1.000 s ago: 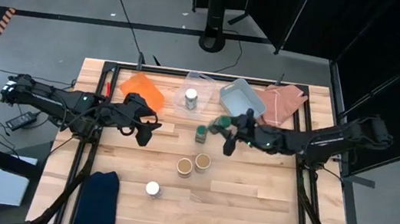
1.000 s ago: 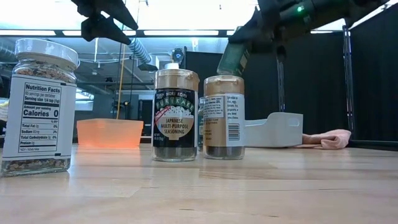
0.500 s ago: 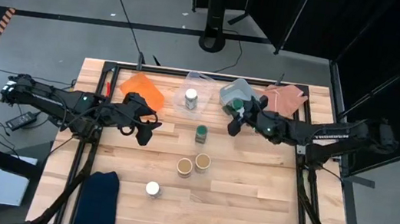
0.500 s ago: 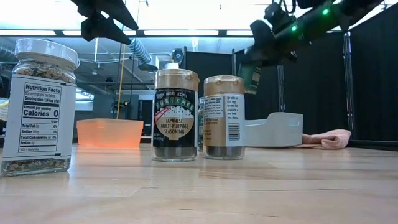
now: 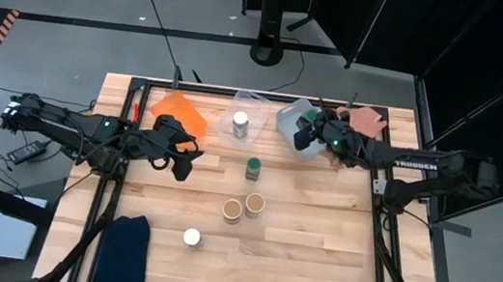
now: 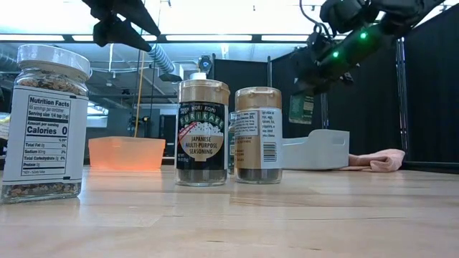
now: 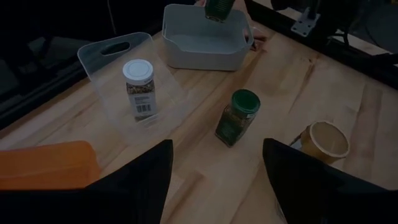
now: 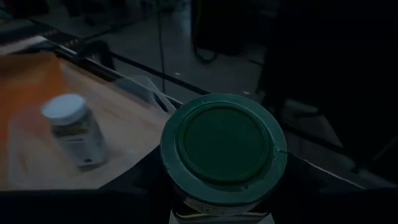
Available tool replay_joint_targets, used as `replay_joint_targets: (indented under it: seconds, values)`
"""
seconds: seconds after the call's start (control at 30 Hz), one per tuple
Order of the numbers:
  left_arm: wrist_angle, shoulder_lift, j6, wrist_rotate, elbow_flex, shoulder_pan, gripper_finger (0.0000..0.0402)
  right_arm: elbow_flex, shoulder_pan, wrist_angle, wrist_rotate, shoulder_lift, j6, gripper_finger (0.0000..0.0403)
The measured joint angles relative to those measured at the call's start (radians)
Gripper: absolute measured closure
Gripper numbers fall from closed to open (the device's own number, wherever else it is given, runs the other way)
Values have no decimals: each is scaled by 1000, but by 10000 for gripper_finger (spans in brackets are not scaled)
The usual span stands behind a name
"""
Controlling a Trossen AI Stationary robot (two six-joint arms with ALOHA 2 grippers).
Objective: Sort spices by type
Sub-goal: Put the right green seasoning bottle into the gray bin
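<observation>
Six jars: you have all six spice jars in sight, five standing on the table or in a tray and one in the air.
Right gripper: your right arm reaches over the grey-blue tray at the far side of the table, its fingers pinching a green-lidded jar; in the low view that held jar hangs clear above the tray's wall.
Left gripper: your left arm waits over the left half of the table, near the orange tray; its fingers are spread apart and hold nothing.
Second green-lidded jar: it stands upright on the bare wood near the table's middle, between the two arms.
Clear tray: it holds one white-lidded jar, upright, between the orange and grey-blue trays.
Tan-topped jars: the pair stands side by side, just beside each other, nearer you than the green one.
Other white-lidded jar: it stands alone toward the near edge, well apart from the rest.
Dark blue cloth: it lies at the near left corner.
Pink cloth: it lies beside the grey-blue tray on the right.
</observation>
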Motion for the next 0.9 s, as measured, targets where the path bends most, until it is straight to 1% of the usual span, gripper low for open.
replay_joint_targets:
  seconds: [0.23, 0.53, 0.73, 0.9]
  values:
    - [0, 0, -2, 0, 0, 0, 147, 0, -45, -34, -76, 39, 26, 203]
    - [-2, 0, -2, -1, 0, 0, 147, 0, -50, -30, -110, 155, 48, 203]
    - [-2, 0, -3, -11, 0, 0, 147, 0, -66, 73, -163, 249, 67, 203]
    - [-2, 0, -3, -12, 0, 0, 147, 0, -90, 169, -183, 291, 62, 203]
